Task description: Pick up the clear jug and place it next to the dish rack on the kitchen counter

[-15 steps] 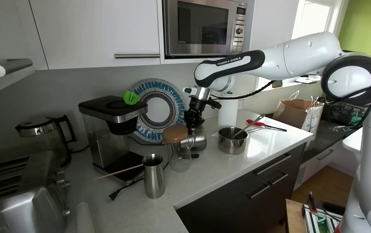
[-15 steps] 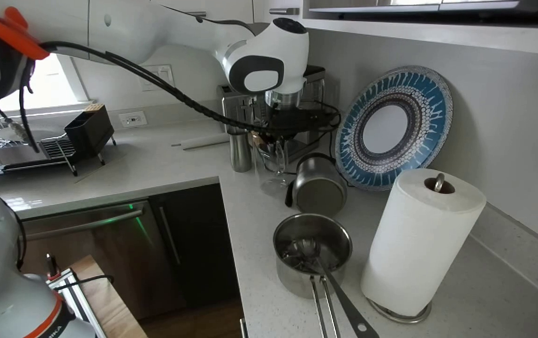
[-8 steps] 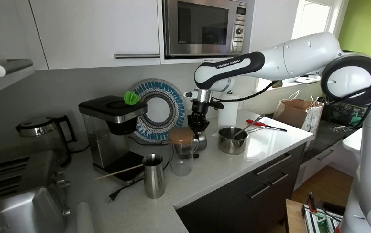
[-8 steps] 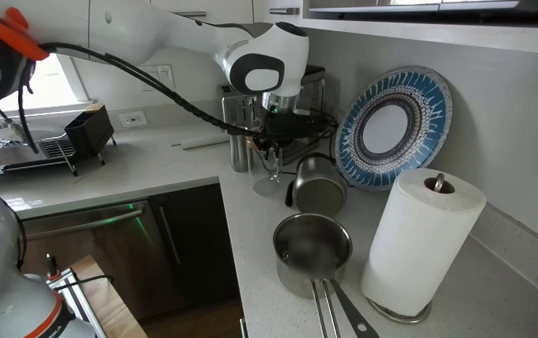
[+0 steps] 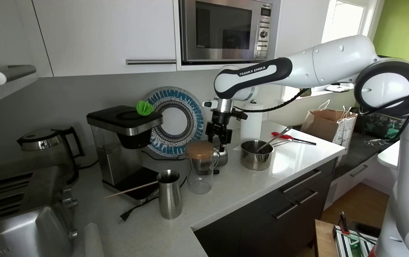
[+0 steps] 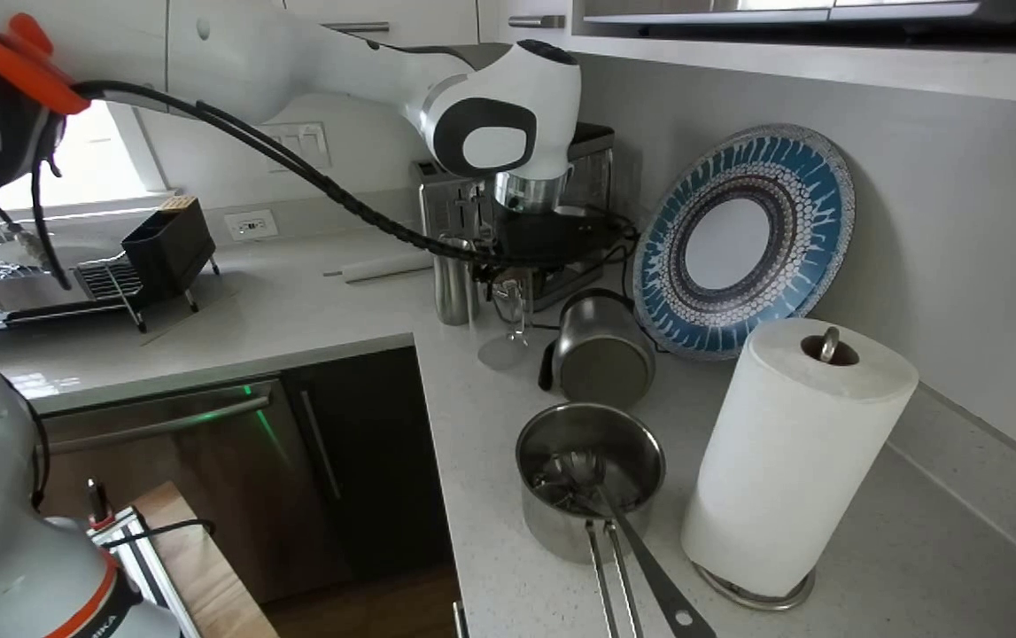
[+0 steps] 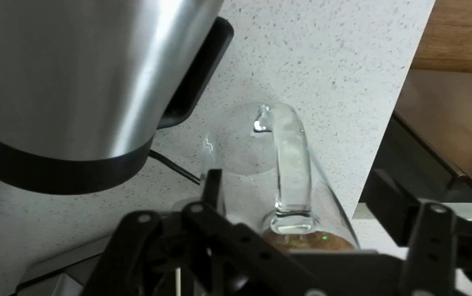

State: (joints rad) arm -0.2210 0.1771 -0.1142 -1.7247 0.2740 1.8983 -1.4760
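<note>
the clear jug (image 7: 293, 172) looks like smooth, glossy glass, its lid (image 5: 199, 150) matt and cork-like, and the kitchen counter (image 7: 330, 53) is smooth, speckled and stone-like, shiny where light catches it. the tall cup (image 5: 170, 200) and the toaster (image 5: 26, 232) have a brushed steel finish, the pot (image 5: 256, 160) a brighter polish, and the metal pitcher (image 7: 67, 74) a satin sheen with a plastic-looking handle (image 7: 198, 74). the towel roll (image 6: 795, 461) and the bag (image 5: 320, 125) are matt paper, the low board (image 6: 197, 567) grained wood.
</note>
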